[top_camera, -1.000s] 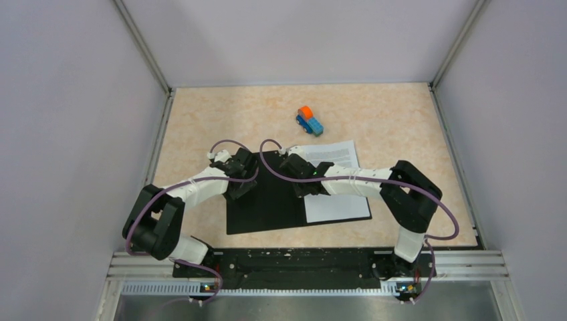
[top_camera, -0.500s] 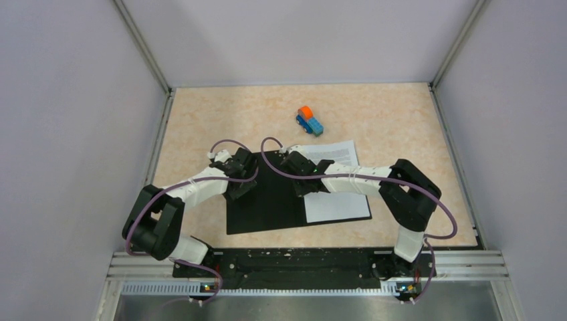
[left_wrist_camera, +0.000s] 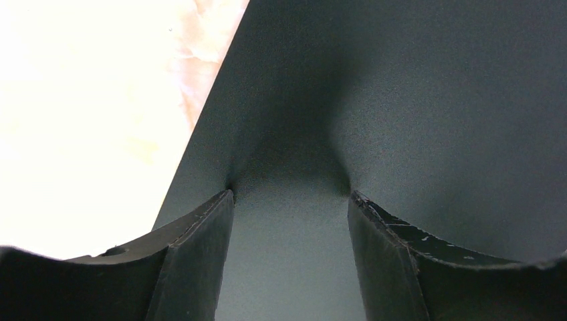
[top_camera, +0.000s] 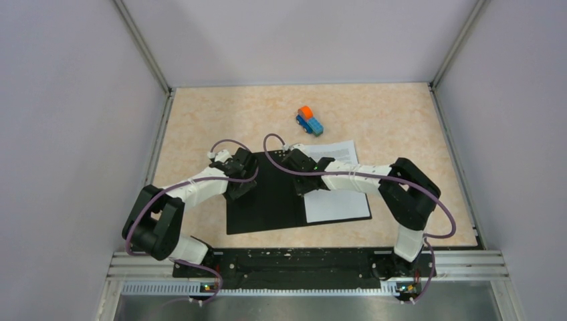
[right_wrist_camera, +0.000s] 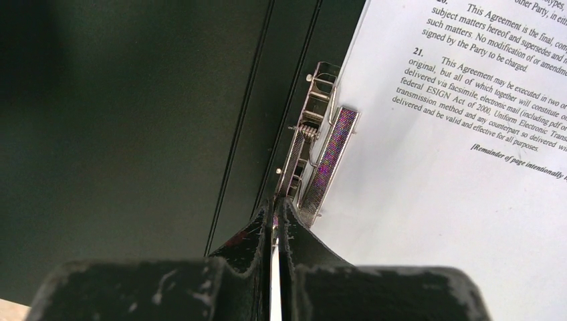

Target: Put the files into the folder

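The folder lies open on the table, black inside up. The files, white printed sheets, lie on its right half and stick out past its far edge. My left gripper is open, its fingertips resting on the folder's left flap near its left edge. My right gripper is shut on the lever of the metal clip at the spine, beside the files' left edge. In the left wrist view my gripper holds nothing. In the right wrist view my gripper pinches the clip's near end.
A small blue-and-orange toy truck stands on the tabletop beyond the files. Grey walls close in the left, right and far sides. Bare table shows just left of the folder's edge.
My right gripper has stayed in about the same place at the folder's spine. The left arm, the folder and the files have not visibly moved.
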You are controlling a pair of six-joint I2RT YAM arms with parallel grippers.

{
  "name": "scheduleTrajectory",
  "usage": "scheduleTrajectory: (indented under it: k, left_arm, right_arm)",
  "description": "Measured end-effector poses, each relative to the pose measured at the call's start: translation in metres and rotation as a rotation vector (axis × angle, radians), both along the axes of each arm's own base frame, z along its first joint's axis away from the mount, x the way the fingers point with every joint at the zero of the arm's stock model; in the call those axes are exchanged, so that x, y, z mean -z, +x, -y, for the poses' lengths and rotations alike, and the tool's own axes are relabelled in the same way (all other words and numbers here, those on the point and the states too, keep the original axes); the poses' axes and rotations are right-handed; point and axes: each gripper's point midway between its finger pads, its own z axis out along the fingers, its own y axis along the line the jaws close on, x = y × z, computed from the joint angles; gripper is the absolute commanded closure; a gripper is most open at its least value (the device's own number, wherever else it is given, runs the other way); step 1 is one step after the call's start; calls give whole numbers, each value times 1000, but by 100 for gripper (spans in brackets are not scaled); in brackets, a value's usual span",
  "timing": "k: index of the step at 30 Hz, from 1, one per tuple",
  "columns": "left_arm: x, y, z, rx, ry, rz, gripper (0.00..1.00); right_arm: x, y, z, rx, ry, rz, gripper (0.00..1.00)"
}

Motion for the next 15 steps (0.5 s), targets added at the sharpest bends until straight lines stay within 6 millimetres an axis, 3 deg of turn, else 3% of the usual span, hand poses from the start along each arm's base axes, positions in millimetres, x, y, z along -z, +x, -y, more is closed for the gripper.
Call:
scheduleTrajectory:
  k: [15]
  left_arm:
    - [1,4,-7,8,32,19,33]
  right_arm:
    - [0,20,-12,83,64,38,100]
